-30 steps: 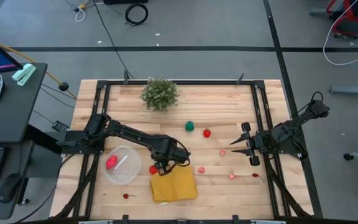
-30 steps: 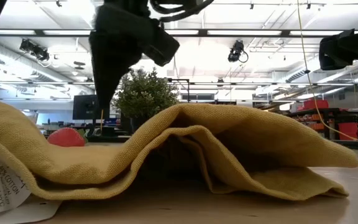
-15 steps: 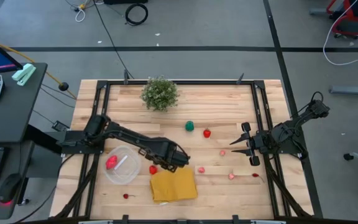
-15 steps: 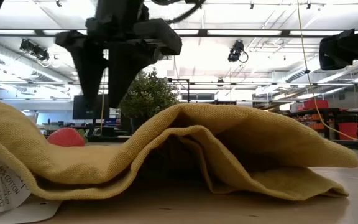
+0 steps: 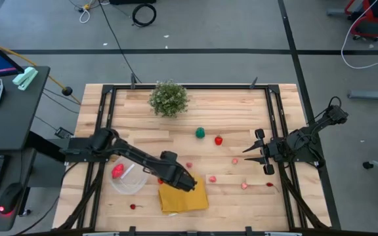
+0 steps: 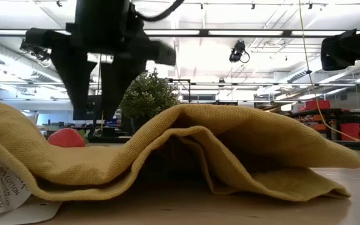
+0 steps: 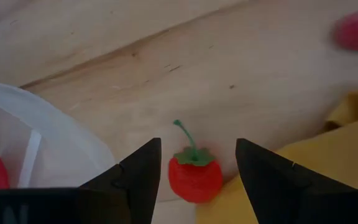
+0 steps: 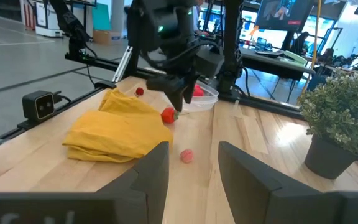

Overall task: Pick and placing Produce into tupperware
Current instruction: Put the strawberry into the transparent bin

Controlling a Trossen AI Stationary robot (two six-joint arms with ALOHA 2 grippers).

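Observation:
My left gripper is open and points down at the far left corner of the yellow cloth. In the left wrist view its fingers stand on either side of a small red tomato with a green stem, which rests on the wood without touching them. The round clear tupperware sits just left of it on the table and holds one red piece. More produce lies scattered: a green piece, a red one and pink ones. My right gripper waits open at the table's right edge.
A bushy potted plant stands at the far edge. The rumpled yellow cloth fills the low view. A pink piece lies right of the left arm. A small red piece lies near the front edge, others toward the right.
My left gripper has turned about its wrist, so the low view now shows both fingers spread side by side. It has also shifted a little toward the table's front edge. The arm has drawn in lower over the table. The produce and the cloth have stayed in place.

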